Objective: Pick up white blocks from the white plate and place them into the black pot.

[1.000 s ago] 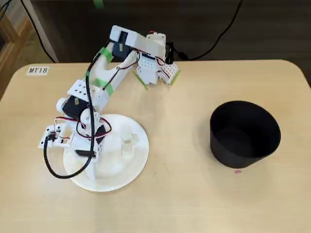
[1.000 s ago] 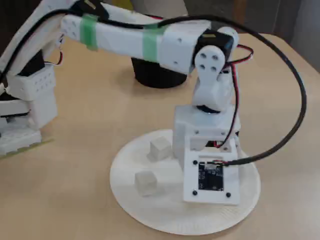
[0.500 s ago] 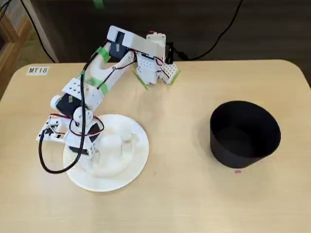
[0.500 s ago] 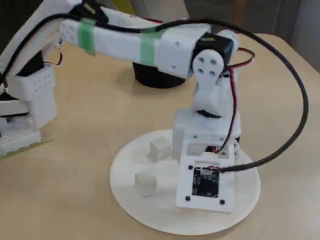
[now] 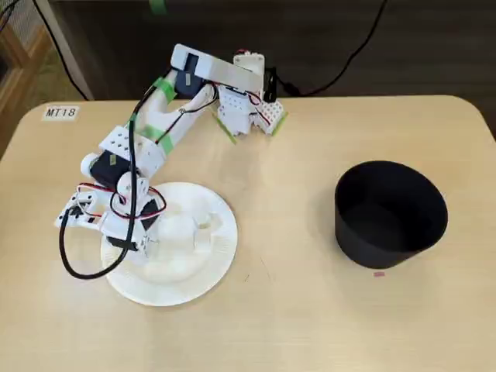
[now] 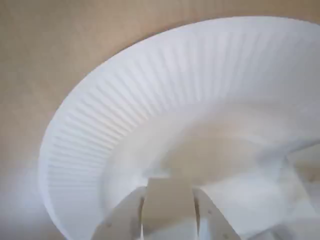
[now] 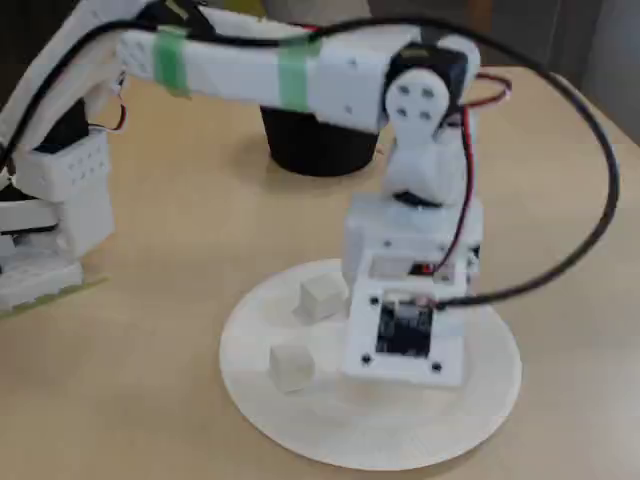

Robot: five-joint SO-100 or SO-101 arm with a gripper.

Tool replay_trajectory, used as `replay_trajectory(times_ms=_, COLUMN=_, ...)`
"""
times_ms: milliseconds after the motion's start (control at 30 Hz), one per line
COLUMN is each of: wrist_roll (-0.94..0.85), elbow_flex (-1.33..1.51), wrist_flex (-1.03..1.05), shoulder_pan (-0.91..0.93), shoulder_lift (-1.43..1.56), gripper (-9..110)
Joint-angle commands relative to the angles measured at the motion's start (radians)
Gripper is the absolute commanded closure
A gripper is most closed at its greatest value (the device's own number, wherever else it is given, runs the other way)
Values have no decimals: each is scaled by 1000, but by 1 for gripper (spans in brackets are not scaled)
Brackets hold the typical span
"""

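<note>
Wrist view shows the pincer (image 6: 167, 220) clamped on a smooth cream block (image 6: 167, 207) above the ribbed paper plate (image 6: 125, 105), the matte cylindrical pot (image 5: 391, 213) well apart.

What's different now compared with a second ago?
The pincer has lifted off the white plate and now grips a white block between its fingers. Two white blocks, the plate and the black pot stayed where they were.
</note>
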Motion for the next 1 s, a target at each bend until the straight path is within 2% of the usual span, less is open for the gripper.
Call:
replay_trajectory(times_ms=0, wrist_roll=46, elbow_flex=-31, wrist_flex=-9, shoulder_pan=-67, shoulder_lift=341, gripper=104)
replay_trajectory(times_ms=100, wrist_roll=92, elbow_flex=8, wrist_flex=-6, shoulder_pan=-172, shoulder_lift=578, gripper=104)
replay_trajectory(times_ms=200, wrist_roll=130, elbow_flex=164, wrist_flex=-28, shoulder_pan=-350, shoulder_lift=815, gripper=104)
replay_trajectory(times_ms=267, wrist_roll=178, elbow_flex=387, wrist_flex=-107, shoulder_pan=-514, shoulder_lift=1005, gripper=104)
replay_trajectory(times_ms=400, wrist_roll=336, elbow_flex=953, wrist_flex=-431, shoulder_pan=-884, shoulder_lift=1345, gripper=104)
replay_trajectory(times_ms=500, wrist_roll=334, elbow_flex=1158, wrist_flex=-620, shoulder_pan=-1078, shoulder_lift=1347, gripper=104)
replay_trajectory(times_ms=600, wrist_roll=331, elbow_flex=1296, wrist_flex=-815, shoulder_pan=-1172, shoulder_lift=1322, gripper=104)
replay_trajectory(times_ms=833, wrist_roll=285, elbow_flex=1338, wrist_flex=-1003, shoulder_pan=-1209, shoulder_lift=1132, gripper=104)
replay_trajectory(times_ms=967, wrist_roll=279, elbow_flex=1324, wrist_flex=-1042, shoulder_pan=-1195, shoulder_lift=1065, gripper=102)
